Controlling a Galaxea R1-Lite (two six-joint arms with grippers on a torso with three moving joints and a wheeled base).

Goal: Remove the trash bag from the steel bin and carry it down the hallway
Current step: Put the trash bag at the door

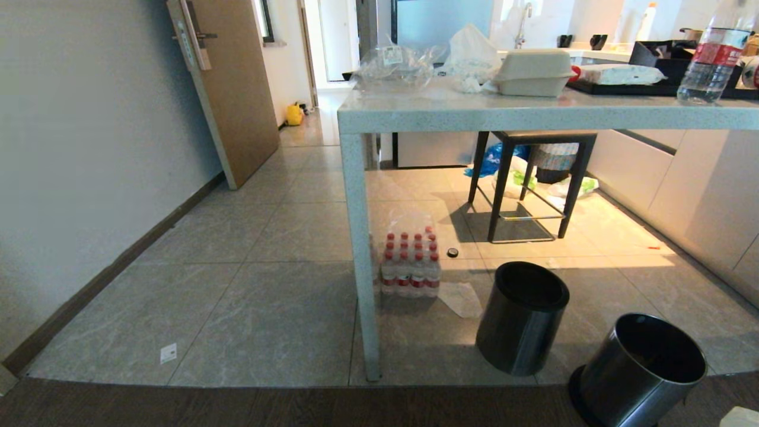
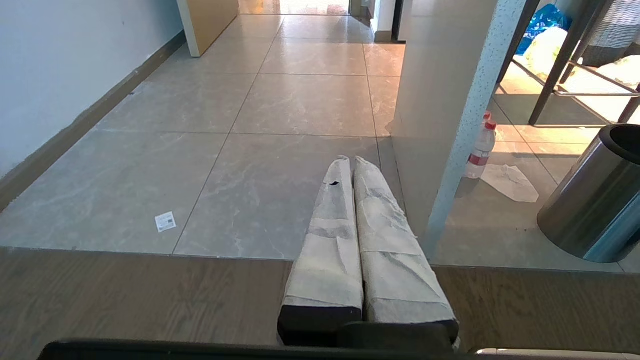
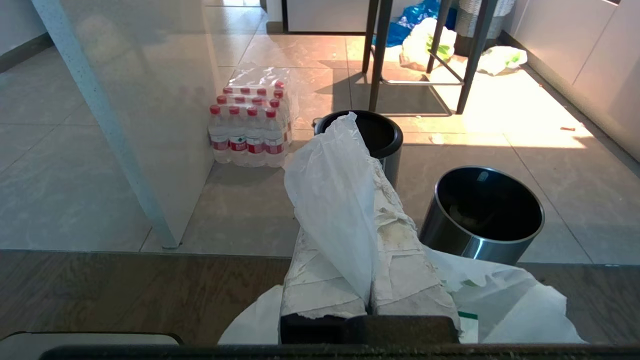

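**Mei:** Grey marble-look tiles run from a strip of dark wood floor toward an open brown door (image 1: 228,89), and beyond it the hallway (image 1: 308,127) leads off past a yellow bag (image 1: 294,114). Where's the trash bag?

**Tom:** Clamped in the right gripper (image 3: 367,165). Its padded fingers are pressed together with the white trash bag (image 3: 332,200) pinched between them, and more of it spreads below, near the wrist.

**Mei:** And the steel bin?

**Tom:** The steel bin (image 1: 643,370) stands on the tiles at the edge of the wood, with no bag in it. A second round bin (image 1: 522,317) stands just beside it, near a pack of water bottles (image 1: 410,264) next to the table leg (image 1: 362,255).

**Mei:** The other arm?

**Tom:** The left gripper (image 2: 348,160) is clenched on nothing, low over the floor
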